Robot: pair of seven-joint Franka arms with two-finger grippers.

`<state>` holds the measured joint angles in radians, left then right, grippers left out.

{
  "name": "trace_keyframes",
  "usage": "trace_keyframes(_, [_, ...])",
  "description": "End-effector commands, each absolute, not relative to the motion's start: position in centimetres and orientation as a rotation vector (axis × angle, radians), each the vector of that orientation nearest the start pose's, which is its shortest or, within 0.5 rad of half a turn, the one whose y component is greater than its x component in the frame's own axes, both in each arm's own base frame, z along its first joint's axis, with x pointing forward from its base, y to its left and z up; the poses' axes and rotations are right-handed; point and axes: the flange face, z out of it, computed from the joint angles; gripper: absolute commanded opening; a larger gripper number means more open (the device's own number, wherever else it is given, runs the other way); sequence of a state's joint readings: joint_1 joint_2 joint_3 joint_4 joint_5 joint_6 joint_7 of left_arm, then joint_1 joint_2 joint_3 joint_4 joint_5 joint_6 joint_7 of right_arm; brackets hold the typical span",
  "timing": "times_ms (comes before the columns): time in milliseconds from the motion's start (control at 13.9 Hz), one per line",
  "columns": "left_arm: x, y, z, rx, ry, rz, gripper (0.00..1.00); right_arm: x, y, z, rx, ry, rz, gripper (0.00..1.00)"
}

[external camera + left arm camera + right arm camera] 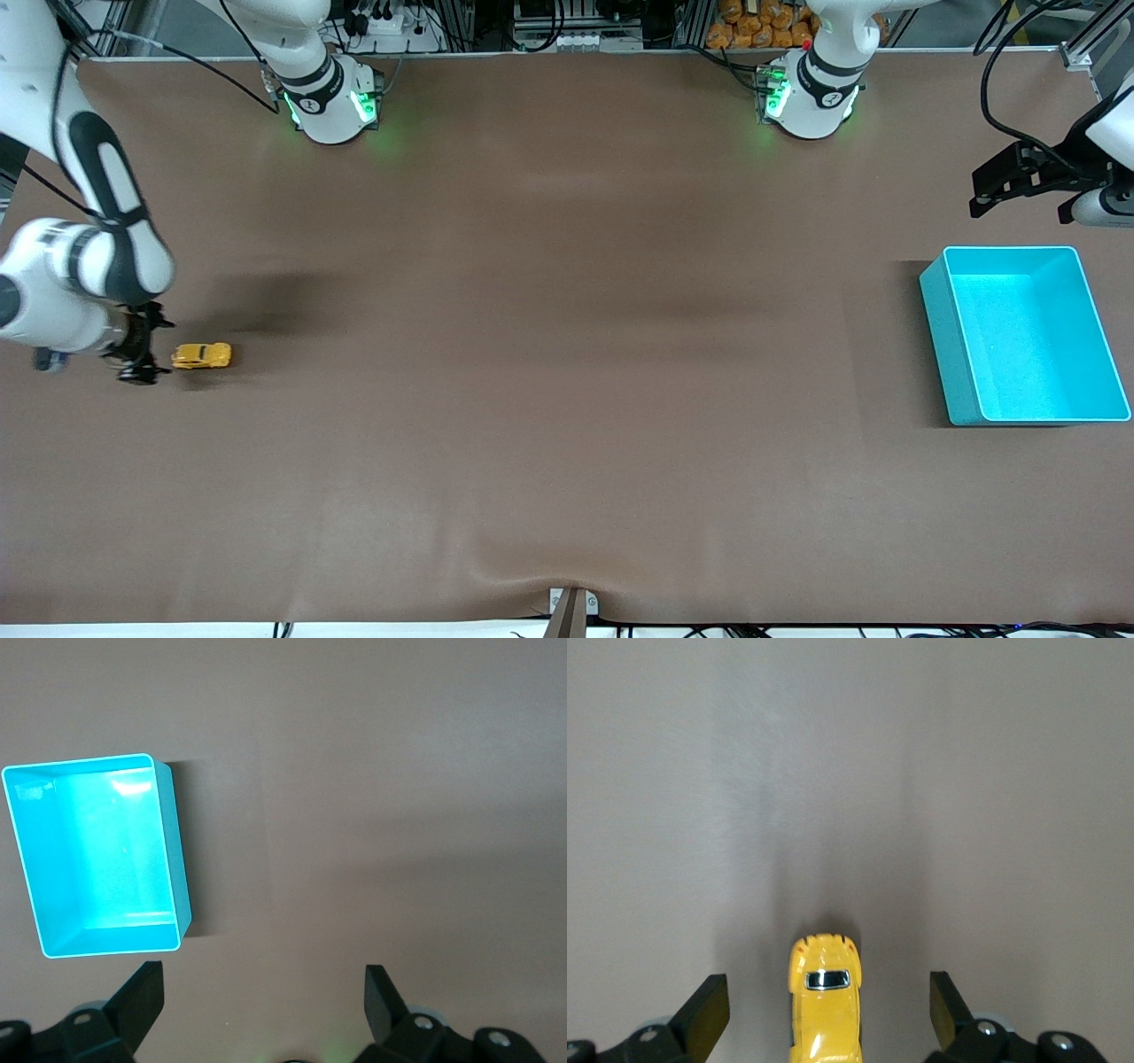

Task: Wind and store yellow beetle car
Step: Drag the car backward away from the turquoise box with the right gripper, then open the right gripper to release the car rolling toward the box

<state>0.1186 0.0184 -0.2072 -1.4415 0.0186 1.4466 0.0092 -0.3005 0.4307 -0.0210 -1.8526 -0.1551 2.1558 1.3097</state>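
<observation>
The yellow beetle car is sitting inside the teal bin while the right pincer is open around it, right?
Not quite. The yellow beetle car sits on the brown table at the right arm's end, not inside the teal bin, which is empty at the left arm's end. The front view shows this. The right pincer is indeed open, but not around the car.

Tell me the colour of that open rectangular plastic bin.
Teal rectangular plastic bin, clearest in the left wrist view.

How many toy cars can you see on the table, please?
1: the yellow beetle car sits on the table toward the right arm's end, near the open right gripper's fingers.
</observation>
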Motion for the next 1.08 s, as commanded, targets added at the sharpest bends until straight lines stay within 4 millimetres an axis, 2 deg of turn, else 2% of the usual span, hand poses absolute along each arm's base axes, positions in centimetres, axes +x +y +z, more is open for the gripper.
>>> trace_keyframes(0, [54.5,-4.3,66.8,-3.135,0.160,0.004,1.00,60.3,-19.3,39.0,-2.319,2.307,0.161,1.00])
trace_keyframes(72, [54.5,-4.3,66.8,-3.135,0.160,0.004,1.00,60.9,-18.8,41.6,-2.275,2.293,0.169,1.00])
trace_keyframes(144, [54.5,-4.4,66.8,-3.134,0.162,0.004,1.00,61.1,-18.6,42.8,-2.257,2.286,0.194,1.00])
trace_keyframes(432, [54.5,-4.3,66.8,-3.135,0.160,0.004,1.00,60.9,-17.8,44.2,-2.304,2.240,0.220,1.00])
trace_keyframes(576, [54.5,-4.3,66.8,-3.135,0.160,0.004,1.00,61.3,-16.2,44.8,-2.395,2.139,0.209,1.00])
trace_keyframes(720, [54.5,-4.3,66.8,-3.135,0.160,0.004,1.00,61.9,-13.4,45.3,-2.529,1.981,0.197,1.00])
trace_keyframes(864, [54.5,-4.3,66.8,-3.135,0.160,0.004,1.00,62.6,-12.5,46.8,-2.564,1.903,0.159,1.00])
trace_keyframes(1008, [54.5,-4.3,66.8,-3.135,0.160,0.004,1.00,62.6,-11.3,46.8,-2.636,1.817,0.200,1.00])
